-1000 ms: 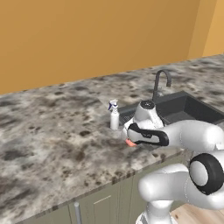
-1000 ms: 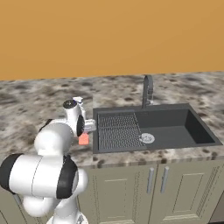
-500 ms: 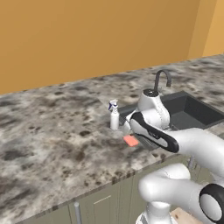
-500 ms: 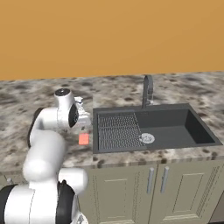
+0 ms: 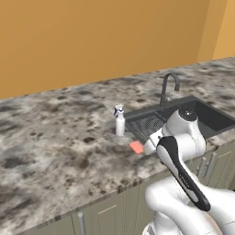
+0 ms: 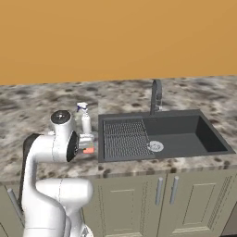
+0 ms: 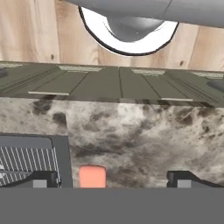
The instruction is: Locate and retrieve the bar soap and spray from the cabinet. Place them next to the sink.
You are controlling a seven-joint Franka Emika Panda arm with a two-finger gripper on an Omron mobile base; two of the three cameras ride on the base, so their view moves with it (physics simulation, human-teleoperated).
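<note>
The salmon-pink bar soap (image 5: 136,147) (image 6: 89,150) lies flat on the speckled counter just left of the sink (image 6: 210,139). Behind it the white spray (image 5: 120,123) (image 6: 85,121) stands upright by the sink's back left corner. My gripper (image 7: 113,180) hovers above the soap, open. In the hand view the bar soap (image 7: 92,176) lies between the spread fingertips (image 7: 41,178), nearer the left one and touching neither. The ribbed drainboard (image 7: 26,158) lies beside it. The cabinet is in view.
A dark gooseneck faucet (image 6: 156,96) rises behind the basin. Grey-green base cabinets (image 6: 166,194) run under the counter edge (image 5: 110,190). The granite counter (image 5: 55,133) stretches far to the left. An orange wall backs the counter.
The soap was at the gripper a second ago and now lies free on the counter. The arm has folded up and back towards the base, and the hand has lifted off the soap.
</note>
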